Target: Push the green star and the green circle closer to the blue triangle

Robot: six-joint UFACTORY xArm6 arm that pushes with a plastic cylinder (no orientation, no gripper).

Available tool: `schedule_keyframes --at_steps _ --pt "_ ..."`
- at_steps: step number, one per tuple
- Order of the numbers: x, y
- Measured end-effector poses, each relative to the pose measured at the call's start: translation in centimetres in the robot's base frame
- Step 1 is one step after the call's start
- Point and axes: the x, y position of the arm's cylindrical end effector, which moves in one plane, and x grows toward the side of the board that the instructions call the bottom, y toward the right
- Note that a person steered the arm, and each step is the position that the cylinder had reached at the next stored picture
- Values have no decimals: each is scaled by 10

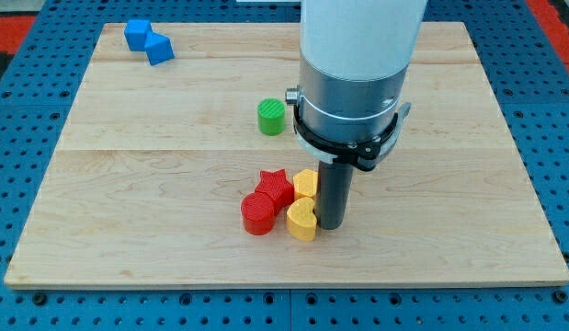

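Note:
The green circle is a short cylinder standing on the wooden board, above the middle of the view. No green star can be made out; it may be hidden behind the arm. The blue triangle is at the board's top left. My tip rests on the board below the centre, right against the right side of a yellow heart block. The tip is well below and to the right of the green circle.
A red star, a red circle and a second yellow block cluster left of my tip. Two blue blocks sit at the board's top left corner. The arm's wide body covers the top centre.

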Motion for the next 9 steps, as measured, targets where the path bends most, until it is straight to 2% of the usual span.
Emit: schedule_keyframes --at_steps 9 --pt "0 99"
